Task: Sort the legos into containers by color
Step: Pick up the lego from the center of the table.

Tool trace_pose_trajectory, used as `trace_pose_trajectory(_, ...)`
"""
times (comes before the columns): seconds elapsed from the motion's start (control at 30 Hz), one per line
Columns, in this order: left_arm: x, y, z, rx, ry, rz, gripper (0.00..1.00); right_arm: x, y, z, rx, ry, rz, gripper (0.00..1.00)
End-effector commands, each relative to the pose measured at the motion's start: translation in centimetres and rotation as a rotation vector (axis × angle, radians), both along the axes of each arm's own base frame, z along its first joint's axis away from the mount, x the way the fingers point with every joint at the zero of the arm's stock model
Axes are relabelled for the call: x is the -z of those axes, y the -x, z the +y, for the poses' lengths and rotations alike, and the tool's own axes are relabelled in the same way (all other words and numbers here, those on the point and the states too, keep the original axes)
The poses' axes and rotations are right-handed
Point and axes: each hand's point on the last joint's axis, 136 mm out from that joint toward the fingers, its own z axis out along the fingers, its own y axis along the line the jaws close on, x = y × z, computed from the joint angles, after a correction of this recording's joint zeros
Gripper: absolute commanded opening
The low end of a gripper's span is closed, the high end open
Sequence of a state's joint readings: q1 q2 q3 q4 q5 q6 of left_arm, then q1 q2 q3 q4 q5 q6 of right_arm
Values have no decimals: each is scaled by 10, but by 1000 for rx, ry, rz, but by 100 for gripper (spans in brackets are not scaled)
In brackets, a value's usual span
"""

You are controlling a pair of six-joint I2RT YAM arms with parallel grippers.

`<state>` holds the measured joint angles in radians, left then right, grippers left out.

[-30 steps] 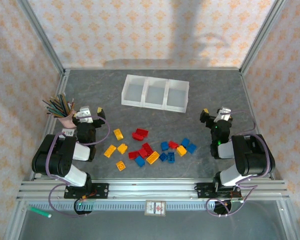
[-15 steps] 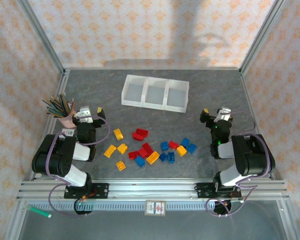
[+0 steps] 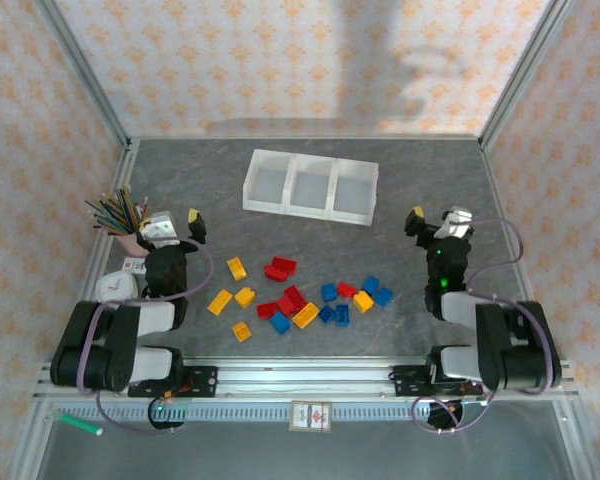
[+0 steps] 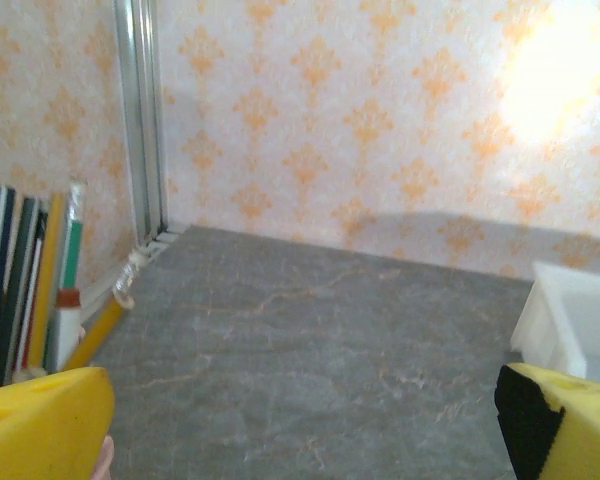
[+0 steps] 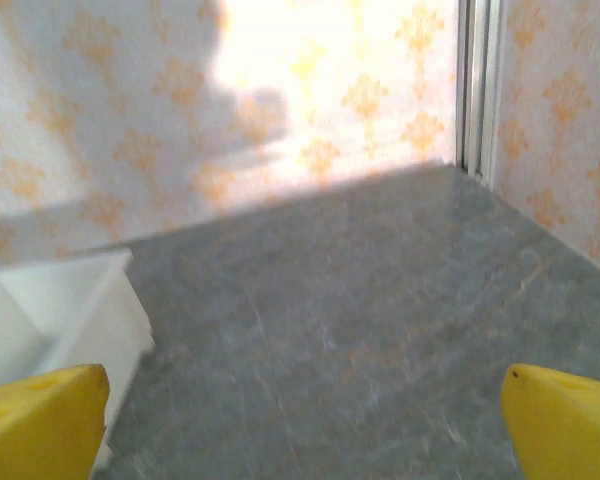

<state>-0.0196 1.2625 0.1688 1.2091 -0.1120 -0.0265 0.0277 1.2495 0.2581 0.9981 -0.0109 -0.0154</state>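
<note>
Several legos lie loose on the grey table: yellow ones [image 3: 236,267] on the left, red ones [image 3: 279,267] in the middle, blue ones [image 3: 377,291] on the right. The containers, a white three-compartment tray [image 3: 305,212], stand beyond them with no lego inside; a corner of the tray [image 4: 580,325] shows at the right of the left wrist view, and the tray [image 5: 55,315] at the left of the right wrist view. My left gripper [image 3: 170,222] hovers left of the pile, open and holding nothing, yellow fingertips [image 4: 40,425] wide apart. My right gripper [image 3: 438,218] is open and holding nothing right of the pile, fingertips [image 5: 565,425] spread.
A pink cup of pencils [image 3: 120,218] stands just left of the left gripper, and those pencils [image 4: 30,290] are close by in the left wrist view. Metal frame posts and patterned walls enclose the table. Bare grey surface lies ahead of both grippers.
Both arms have shifted: their rear links dropped lower, and both grippers moved slightly toward the far side. The right gripper also drifted right. Legos and tray are unmoved.
</note>
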Motion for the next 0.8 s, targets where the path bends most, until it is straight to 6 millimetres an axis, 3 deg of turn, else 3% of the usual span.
trace_pose_trajectory(0.0,-16,-2,0,-4,84,-2,100,-27,0,-2,24,-119,-21,100)
trace_pose_trajectory(0.13,-33,7,11,-63,316,-64,100,-22,5,-10,114,-347,62,100)
trace_pose_trajectory(0.23,-31,13,16,-94,432,-99,100,-12,2,2,63,-385,136,100)
trace_pose_trajectory(0.4,-14,-1,-3,-38,496,145,99,-1,-7,25,-24,-420,279,100)
trace_pose_trajectory(0.53,14,4,-27,23,552,387,99,7,-10,56,-85,-389,393,100)
trace_pose_trajectory(0.77,50,33,-77,109,547,667,99,24,-2,140,-277,-342,566,100)
